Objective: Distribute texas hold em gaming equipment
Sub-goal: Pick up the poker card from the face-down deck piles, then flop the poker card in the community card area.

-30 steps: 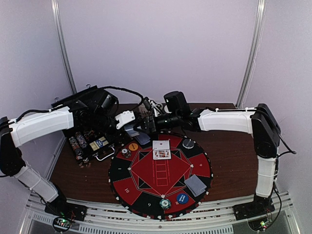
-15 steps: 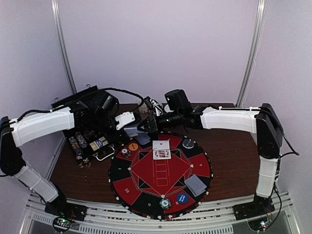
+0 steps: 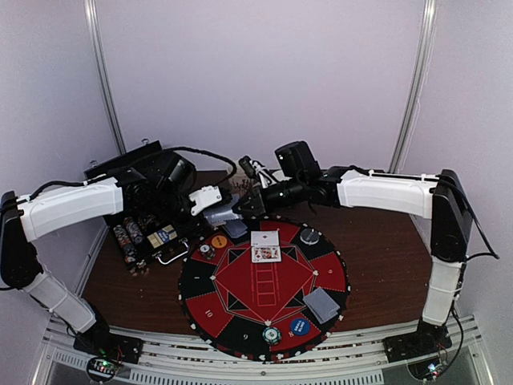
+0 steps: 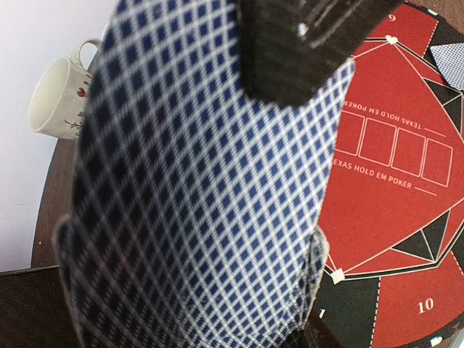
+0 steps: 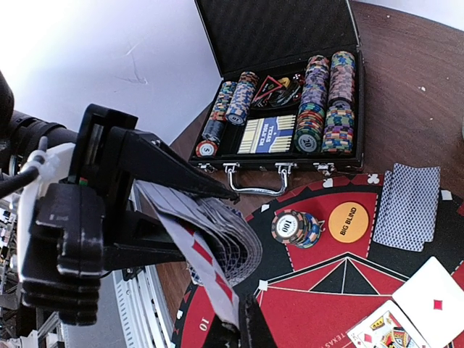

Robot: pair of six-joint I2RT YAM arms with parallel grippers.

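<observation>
Plain pale walls (image 3: 256, 80) all round, kinda lilac-white, soft even light. 2 metal poles (image 3: 107, 80) run up the back corners. Dark brown wooden desk (image 3: 385, 265), slotted aluminium rails (image 3: 369, 346) along its near edge.

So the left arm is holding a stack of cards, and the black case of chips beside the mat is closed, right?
No, the black case is open, chips showing: see the right wrist view. The left arm does hold the stack of cards.

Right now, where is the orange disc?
In the top view, the orange disc lies at the far-left edge of the mat, between a striped chip and face-down cards.
</observation>
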